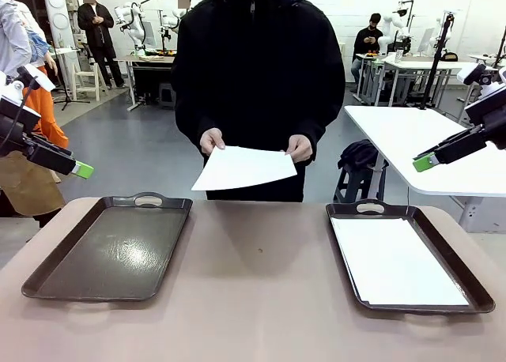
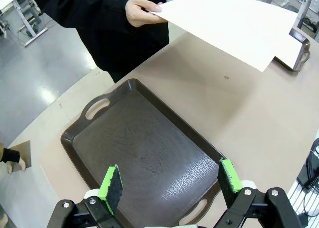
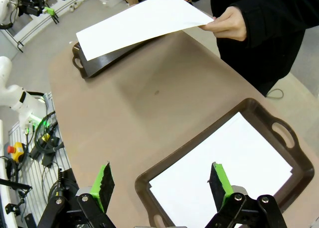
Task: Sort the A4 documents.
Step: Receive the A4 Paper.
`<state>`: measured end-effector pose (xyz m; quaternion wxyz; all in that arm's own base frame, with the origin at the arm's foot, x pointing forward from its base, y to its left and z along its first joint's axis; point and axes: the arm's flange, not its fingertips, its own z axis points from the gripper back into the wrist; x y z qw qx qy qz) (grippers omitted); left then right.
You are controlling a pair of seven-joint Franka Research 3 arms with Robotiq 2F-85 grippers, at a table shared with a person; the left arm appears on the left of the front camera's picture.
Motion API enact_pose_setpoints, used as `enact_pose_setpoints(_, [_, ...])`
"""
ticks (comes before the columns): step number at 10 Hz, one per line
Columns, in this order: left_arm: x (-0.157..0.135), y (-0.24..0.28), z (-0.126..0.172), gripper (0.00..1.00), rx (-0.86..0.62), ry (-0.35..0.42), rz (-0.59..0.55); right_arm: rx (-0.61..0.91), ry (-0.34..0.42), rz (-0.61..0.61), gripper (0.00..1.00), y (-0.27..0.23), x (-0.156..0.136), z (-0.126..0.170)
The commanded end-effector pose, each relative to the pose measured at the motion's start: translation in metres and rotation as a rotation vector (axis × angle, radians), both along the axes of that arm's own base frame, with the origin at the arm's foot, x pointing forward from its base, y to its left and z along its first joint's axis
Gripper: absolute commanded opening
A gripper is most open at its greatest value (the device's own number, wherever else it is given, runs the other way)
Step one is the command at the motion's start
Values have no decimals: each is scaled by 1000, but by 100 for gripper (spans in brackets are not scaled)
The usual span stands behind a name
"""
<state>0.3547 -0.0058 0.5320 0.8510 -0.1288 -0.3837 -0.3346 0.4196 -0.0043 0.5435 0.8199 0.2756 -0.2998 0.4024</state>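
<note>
The person at the far side of the counter (image 1: 253, 299) holds one A4 sheet (image 1: 243, 168) in both hands (image 1: 212, 141), out over the far edge and roughly midway between the two arms. The sheet lies almost flat with its long axis across the counter, from the robot's left to its right, and one long edge faces the robot.

The left gripper (image 2: 169, 185) hangs above the left tray (image 1: 111, 251), which holds no paper, with its jaws wide apart and nothing between them. The right gripper (image 3: 159, 185) is also open and empty; it hovers over the right tray (image 1: 470, 287), where another white sheet (image 1: 395, 263) already lies flat.

From each gripper the held sheet lies forward and toward the middle — neither arm looks clearly nearer (the front view shows them about equally far out to the sides). Probably the next move is a reach inward to take the near edge of the paper.

The counter is a smooth brownish surface, bare between the trays. Behind the person is an open workshop with grey floor and white tables (image 1: 411, 133).
</note>
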Motion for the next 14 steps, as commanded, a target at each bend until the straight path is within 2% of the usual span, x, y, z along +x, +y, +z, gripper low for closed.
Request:
enact_pose_setpoints(1, [1,1,-1,100,-5,0,-2,11,-7,11,100,-1,-1,0])
enact_pose_setpoints(14, [1,1,-1,100,-5,0,-2,11,-7,11,100,-1,-1,0])
